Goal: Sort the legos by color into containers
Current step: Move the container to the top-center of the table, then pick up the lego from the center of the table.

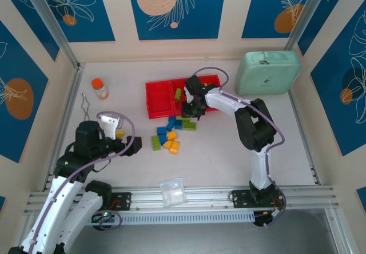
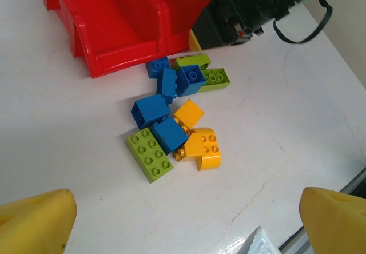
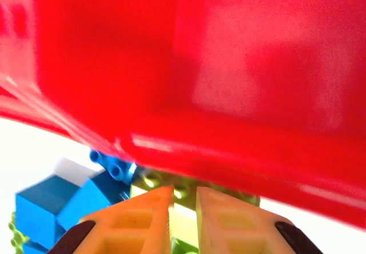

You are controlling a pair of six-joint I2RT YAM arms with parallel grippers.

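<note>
One brick only: once right gripper [image 3: 184,198] is clamped on green lego [image 3: 184,228], clear wall of red tray [image 3: 229,151] before releasing inside.

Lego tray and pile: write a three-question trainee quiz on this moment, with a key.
1. Multiple choice: which colour of lego can be seen lying in the tray? A blue, B green, C yellow.
2. True or false: the left gripper is open and holds nothing.
3. Short answer: which gripper is at the tray's near edge, by the pile?

Key
1. B, the green lego.
2. True.
3. The right gripper.
</note>
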